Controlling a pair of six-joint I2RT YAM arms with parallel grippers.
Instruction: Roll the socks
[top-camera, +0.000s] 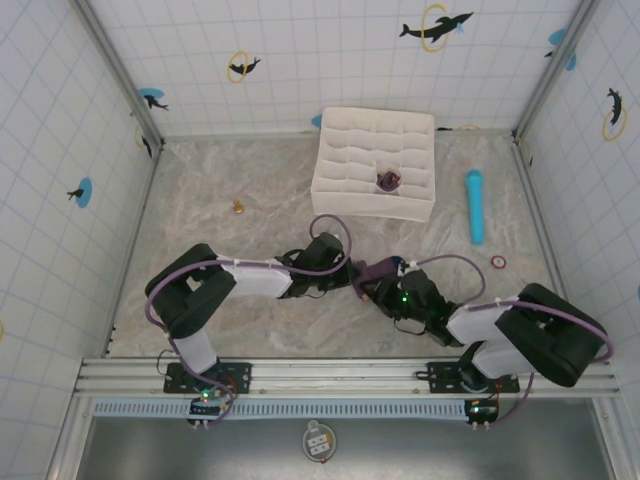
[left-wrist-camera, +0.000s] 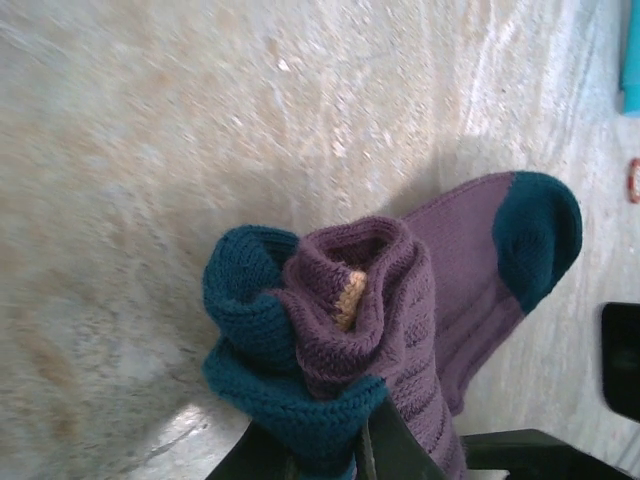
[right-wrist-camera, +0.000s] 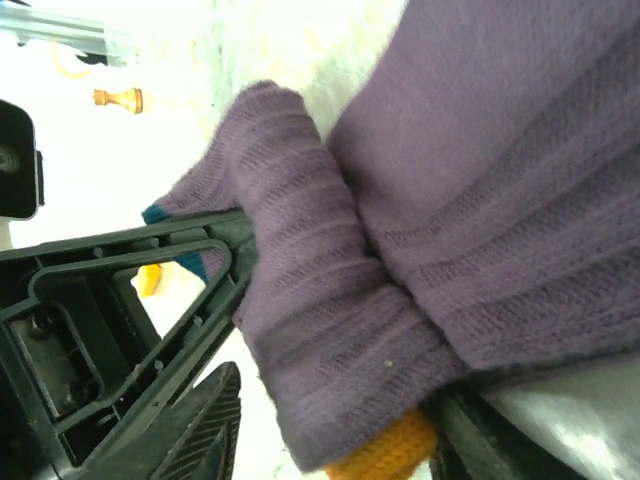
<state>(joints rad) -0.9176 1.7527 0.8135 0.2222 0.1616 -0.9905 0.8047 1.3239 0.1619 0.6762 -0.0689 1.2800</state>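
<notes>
Socks (top-camera: 372, 268), half-rolled at 6 o'clock of the divided box (top-camera: 330, 192), are clamped by your left gripper (top-camera: 351, 272) from 9, probably to stop unwinding, while your right gripper opens at 3.

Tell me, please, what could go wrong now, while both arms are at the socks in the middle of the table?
1. The roll of socks looks loose, and one teal-tipped end lies flat on the table outside it. The roll may unwind if the left gripper lets go.
2. The left jaws and the right jaws meet at the same bundle, very close together. They may bump each other or pull the socks apart.
</notes>
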